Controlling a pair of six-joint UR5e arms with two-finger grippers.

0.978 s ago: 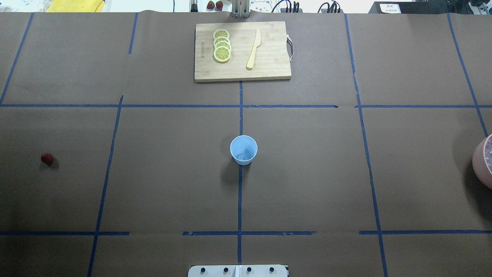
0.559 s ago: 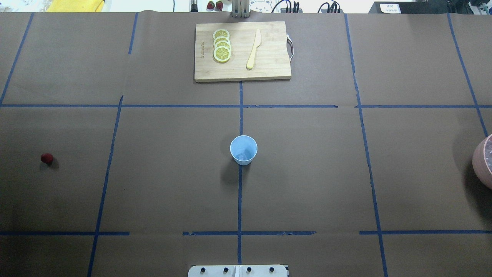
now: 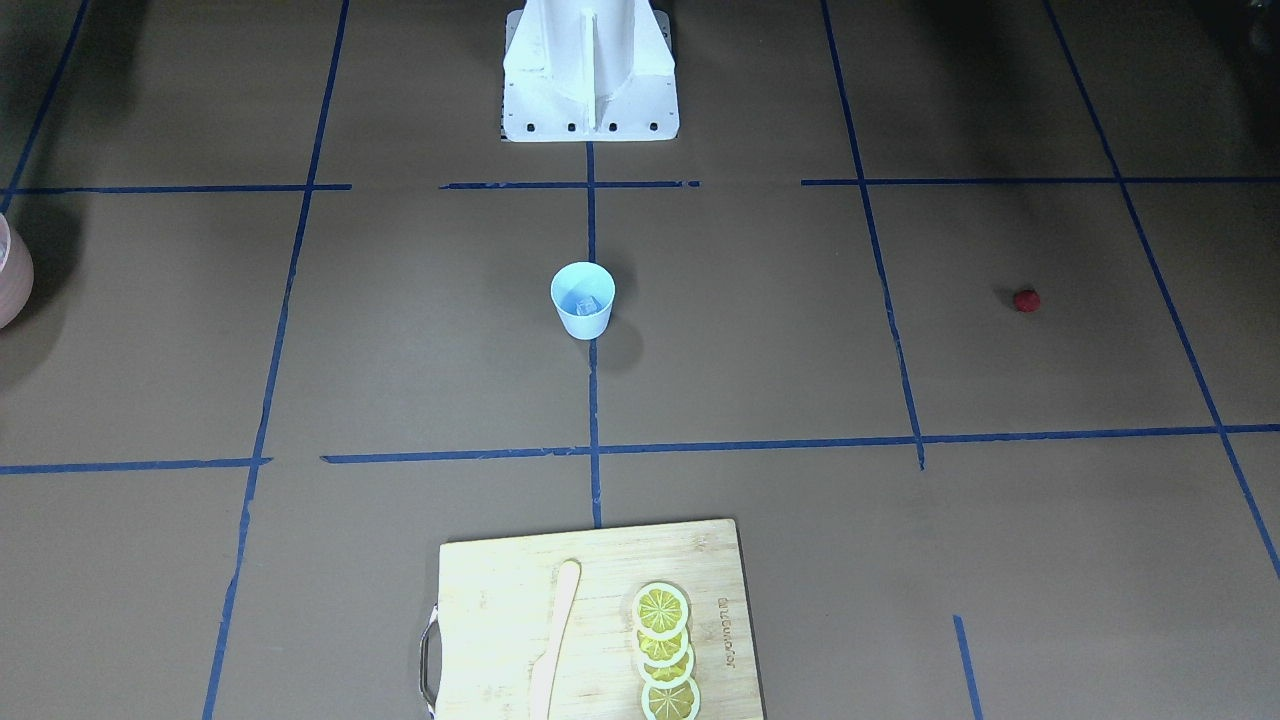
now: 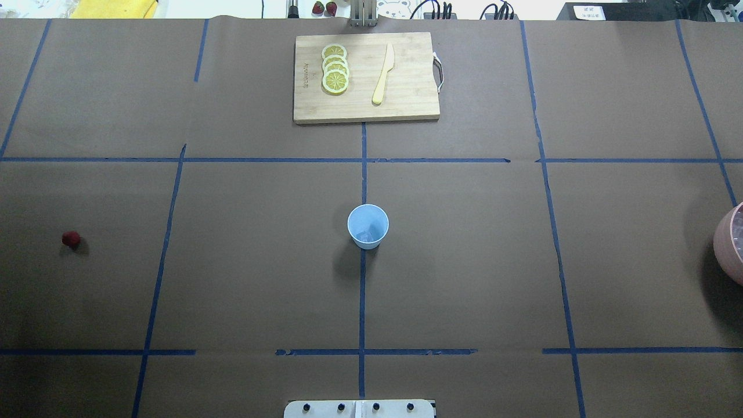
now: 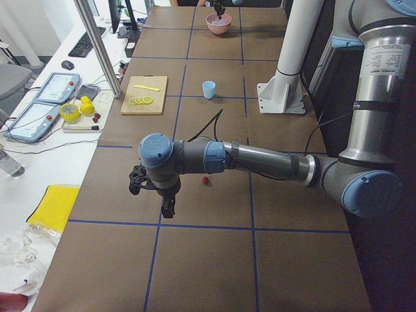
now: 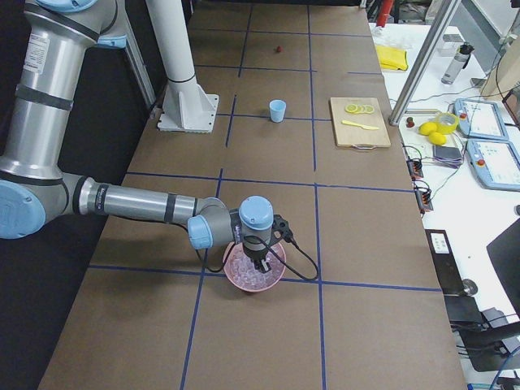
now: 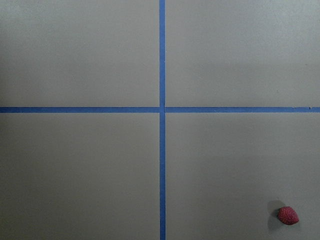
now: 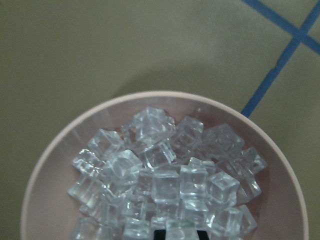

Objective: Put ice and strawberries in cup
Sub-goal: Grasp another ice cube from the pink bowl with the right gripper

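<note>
When you begin at the robot's left side, you find the strawberry (image 4: pixel 71 238) lying alone on the tabletop (image 4: pixel 464 278), well apart from the cup (image 4: pixel 368 226). The left hand (image 5: pixel 167 207) hangs above the tabletop near the berry but not over it: in the left wrist view the berry sits in the lower right corner. Whether this hand is wide or narrow I cannot tell. I judge the berry light, roundish and ready to roll, perhaps soft, so take it across its widest part and press gently.

The cup stands upright in the middle, and something pale and clear seems to lie at its bottom. It looks light and could tip if you knock its rim. Beyond it, the cutting board (image 4: pixel 365 110) with lemon slices (image 4: pixel 335 68) and a knife (image 4: pixel 383 74) is well apart from both paths.

At the right edge, the pink bowl (image 6: pixel 236 276) holds a heap of ice cubes (image 8: pixel 165 185), and the right hand (image 6: pixel 258 262) is just above them. Its opening I cannot tell either. The cubes are likely hard and slippery. Choose a top one and close on two flat faces, because neighbours crowd it.
</note>
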